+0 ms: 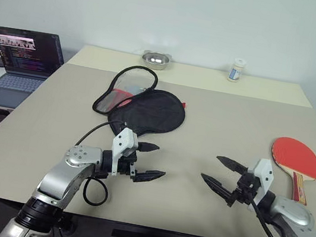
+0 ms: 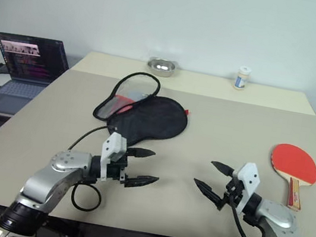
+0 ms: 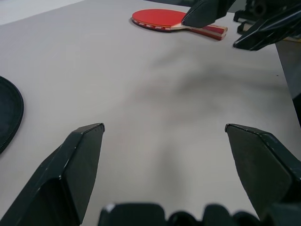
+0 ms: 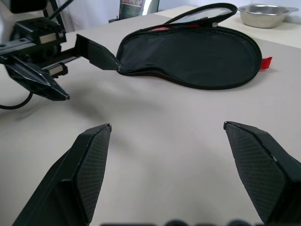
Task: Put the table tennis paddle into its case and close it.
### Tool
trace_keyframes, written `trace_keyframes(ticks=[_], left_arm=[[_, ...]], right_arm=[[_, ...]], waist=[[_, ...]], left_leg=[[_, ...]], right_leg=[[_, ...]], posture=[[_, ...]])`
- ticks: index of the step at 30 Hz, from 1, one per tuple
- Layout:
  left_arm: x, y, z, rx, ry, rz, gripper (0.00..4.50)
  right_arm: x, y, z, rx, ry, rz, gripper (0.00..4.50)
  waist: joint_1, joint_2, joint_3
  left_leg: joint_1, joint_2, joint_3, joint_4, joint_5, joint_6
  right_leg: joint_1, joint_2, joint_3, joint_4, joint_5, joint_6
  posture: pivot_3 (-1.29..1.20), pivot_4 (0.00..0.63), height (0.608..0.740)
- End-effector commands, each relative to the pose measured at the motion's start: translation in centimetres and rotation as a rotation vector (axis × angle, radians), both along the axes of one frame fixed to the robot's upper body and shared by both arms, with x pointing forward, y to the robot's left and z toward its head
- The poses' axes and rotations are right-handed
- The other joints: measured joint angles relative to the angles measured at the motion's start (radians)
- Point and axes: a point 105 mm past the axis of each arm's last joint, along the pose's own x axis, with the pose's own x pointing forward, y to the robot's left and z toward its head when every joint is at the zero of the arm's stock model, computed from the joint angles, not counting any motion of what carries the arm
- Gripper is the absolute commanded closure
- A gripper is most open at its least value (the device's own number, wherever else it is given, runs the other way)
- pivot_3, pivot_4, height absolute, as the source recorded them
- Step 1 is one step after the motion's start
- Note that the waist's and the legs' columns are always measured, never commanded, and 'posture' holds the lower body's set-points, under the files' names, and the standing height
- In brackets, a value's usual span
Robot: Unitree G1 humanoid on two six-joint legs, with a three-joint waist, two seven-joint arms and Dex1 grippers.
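The table tennis paddle [image 1: 296,157] lies red face up at three o'clock on the tabletop [image 1: 219,110], the case [image 1: 147,109] unzipped at eleven. Both the right gripper [image 1: 221,175] and left gripper [image 1: 150,162] hover spread and empty; the right should pinch the handle squarely.

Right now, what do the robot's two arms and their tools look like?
Both arms are silver metal with round, bolted joints. Each ends in a white bracket and a black tool, the left tool and the right tool, each with two pointed, ridged fingers. A black cable loops beside the left arm.

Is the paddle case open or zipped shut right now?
Open: the case lies unzipped, its clear flap folded back, with nothing visibly inside.
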Motion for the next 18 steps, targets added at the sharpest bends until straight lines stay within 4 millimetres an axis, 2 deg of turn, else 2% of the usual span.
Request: trace_keyframes(ticks=[1,5,8,10,14,18], left_arm=[[0.6,-0.8,0.9,-0.017,-0.057,-0.017,0.0],[1.5,-1.1,1.5,-0.038,-0.101,-0.003,0.0],[2.1,-0.9,2.1,-0.059,-0.096,-0.004,0.0],[3.1,-0.1,2.4,-0.037,-0.116,0.016,0.0],[4.8,1.6,3.5,-0.036,-0.136,0.073,0.0],[5.9,3.5,3.3,0.016,-0.131,0.105,0.0]], right_arm=[[-0.5,-0.3,0.9,-0.015,-0.015,0.015,0.31],[-0.3,-0.5,1.1,-0.022,-0.006,0.003,0.31],[-0.2,-0.7,2.2,-0.016,-0.003,0.002,0.31],[-0.1,-0.7,3.2,0.013,0.017,0.008,0.31],[-0.6,0.4,3.7,0.025,0.061,0.061,0.31],[-1.0,1.8,4.8,0.026,0.053,0.1,0.31]], waist=[[0.0,0.0,0.0],[0.001,-0.001,0.0],[0.0,-0.001,0.0],[-0.001,-0.001,0.001],[0.0,-0.003,0.002],[-0.001,-0.003,0.002]], left_leg=[[0.0,0.0,0.0,0.0,0.0,0.0],[0.0,0.0,0.0,0.001,0.0,0.0],[0.0,0.0,0.0,0.0,0.0,0.0],[0.0,0.0,0.0,0.0,0.0,0.0],[0.0,0.0,-0.001,0.0,0.0,0.0],[0.0,0.0,-0.001,0.0,0.0,0.0]], right_leg=[[0.0,0.0,0.0,0.0,0.0,0.0],[0.0,0.0,0.0,0.001,0.0,0.0],[0.0,0.001,0.0,0.001,0.0,0.0],[0.0,0.001,0.0,0.0,0.0,0.0],[0.0,0.001,-0.001,0.001,0.0,0.0],[0.0,0.001,-0.001,0.0,0.0,0.0]], posture=[[0.0,0.15,0.74],[0.0,0.15,0.74],[0.0,0.15,0.74],[0.0,0.15,0.74],[0.0,0.15,0.74],[0.0,0.15,0.74]])
